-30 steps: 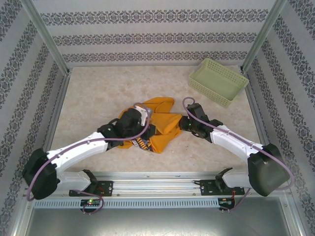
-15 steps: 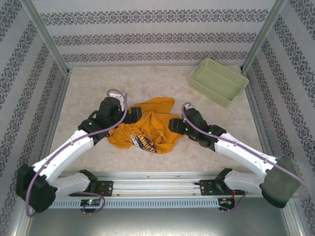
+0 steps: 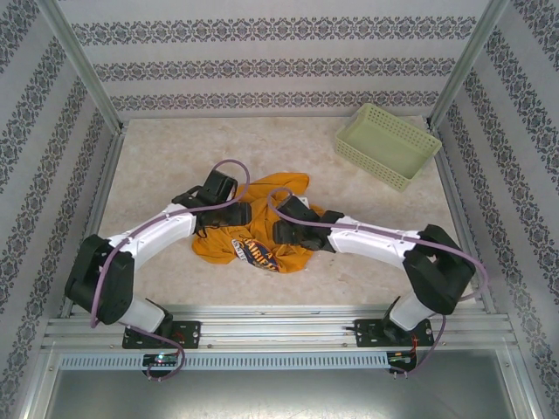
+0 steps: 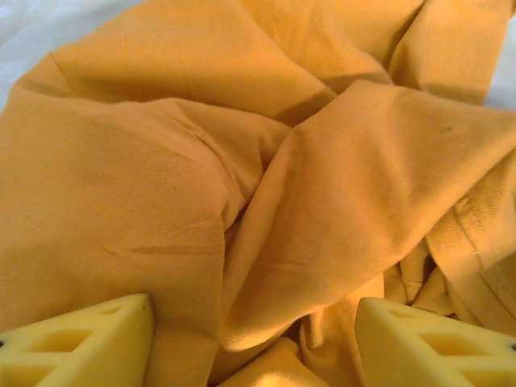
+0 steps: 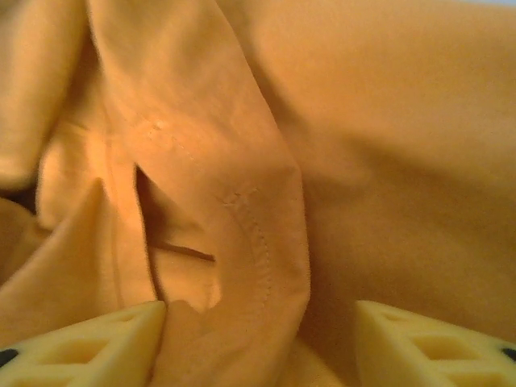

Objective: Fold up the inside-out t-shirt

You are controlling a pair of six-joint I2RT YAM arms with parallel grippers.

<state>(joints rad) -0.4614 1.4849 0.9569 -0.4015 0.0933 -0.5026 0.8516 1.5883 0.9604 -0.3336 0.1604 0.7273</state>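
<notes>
From above, the orange t-shirt (image 3: 288, 185) lies crumpled mid-worktop (image 3: 166, 157) with the left pincer (image 3: 234, 216) and right pincer (image 3: 281, 232) both low over it; the dark print (image 3: 256, 253) on its near side is too small to read. At the left wrist, the yellow fingers (image 4: 81, 343) stand apart, released, with a ridge of cloth between them. At the right wrist, the fingers (image 5: 89, 343) gape likewise, either side of a stitched hem fold.

We've got the orange-yellow t-shirt (image 3: 293, 182) sitting in a crumpled heap around the middle of the bench (image 3: 157, 157), nowhere near flat. A dark printed graphic (image 3: 258, 253) peeks out at its near edge. Up close we see soft bunched folds and a stitched hem.
</notes>
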